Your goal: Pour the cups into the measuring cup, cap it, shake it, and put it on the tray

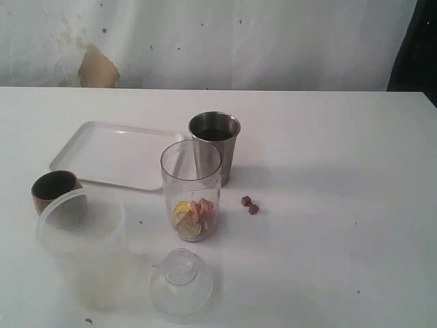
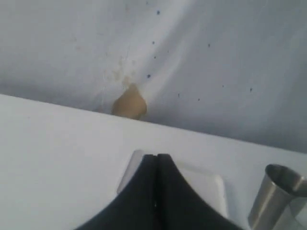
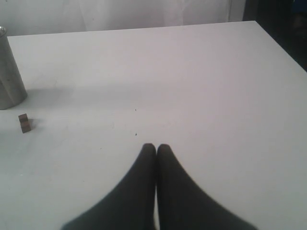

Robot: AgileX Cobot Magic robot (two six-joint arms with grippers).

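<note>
The clear measuring cup (image 1: 191, 191) stands upright mid-table with gold and brown pieces at its bottom. Just behind it stands the steel tumbler (image 1: 214, 145), which also shows in the left wrist view (image 2: 277, 196) and the right wrist view (image 3: 9, 72). The short dark-brown cup (image 1: 54, 188) sits at the left, beside the white tray (image 1: 116, 154), whose corner shows behind the left fingers (image 2: 211, 184). A clear domed lid (image 1: 181, 283) lies at the front. Neither arm shows in the exterior view. My left gripper (image 2: 157, 156) and right gripper (image 3: 156, 146) are both shut and empty.
A wide cloudy plastic tub (image 1: 85, 246) stands at the front left, partly hiding the brown cup. Two small brown pieces (image 1: 250, 205) lie on the table right of the measuring cup, seen also in the right wrist view (image 3: 25, 122). A white backdrop (image 1: 218, 41) hangs behind the table.
</note>
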